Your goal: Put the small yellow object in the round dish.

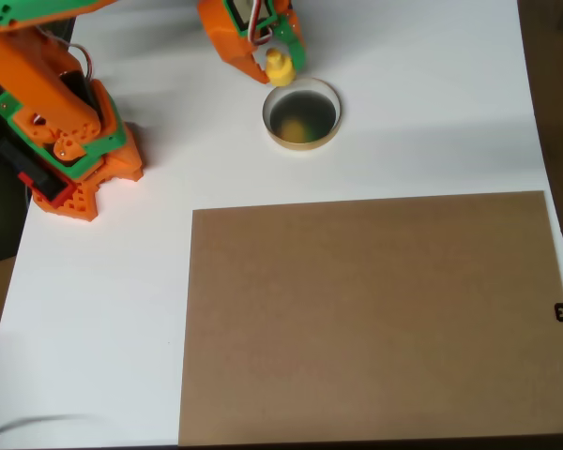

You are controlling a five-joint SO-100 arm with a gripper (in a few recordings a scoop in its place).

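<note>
Nearest you in the overhead view, a brown board point(371, 319) covers the table's point(103, 309) near right part, reaching its near edge and almost its right edge. Beyond the board's far edge, on bare white table, sits the round dish point(302, 114), cream-rimmed and dark inside, with a dim yellowish reflection in its bottom. Off toward the left edge you have the arm's orange and green base point(70, 141). Farthest, at the far edge, your gripper point(278, 62) is clamped on the small yellow object point(279, 67), which hangs just past the dish's far-left rim, overlapping it slightly.
</note>
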